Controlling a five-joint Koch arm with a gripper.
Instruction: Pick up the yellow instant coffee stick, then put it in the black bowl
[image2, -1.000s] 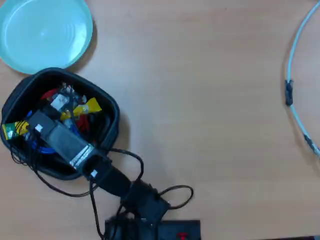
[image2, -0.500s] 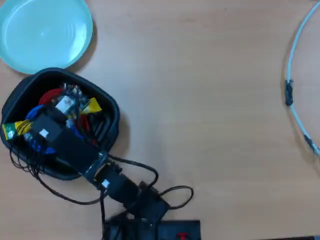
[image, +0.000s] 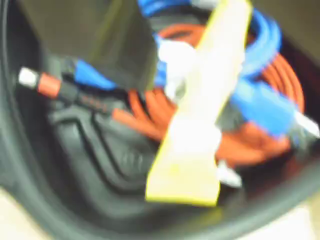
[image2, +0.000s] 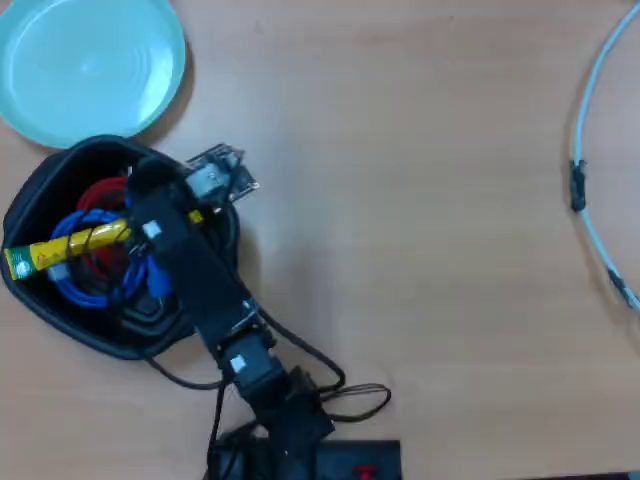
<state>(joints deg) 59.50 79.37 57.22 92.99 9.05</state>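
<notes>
Now the yellow coffee stick (image2: 80, 243) lies inside the black bowl (image2: 30, 196), so the main job looks done, and I think the only thing left is for the arm to pull away. Close up in the wrist view, the stick (image: 200, 120) rests across a pile of cables, a red cable (image: 270, 80) and a blue cable (image: 260, 37), with the dark ridged bottom of the bowl (image: 115, 160) under them. That picture is blurry. From above, the stick runs across the bowl with its green end at the left rim, on top of the coiled blue (image2: 85, 285) and red (image2: 100, 195) cables. The arm (image2: 200, 280) reaches over the right side of the bowl. The gripper (image2: 222, 178) sits past the bowl's upper right rim, and its jaws are apart. Farther off, a light teal plate (image2: 85, 65) sits with nothing on it. Way over at the right edge, a pale cord (image2: 590, 150) curves on the wooden table (image2: 420, 230).
</notes>
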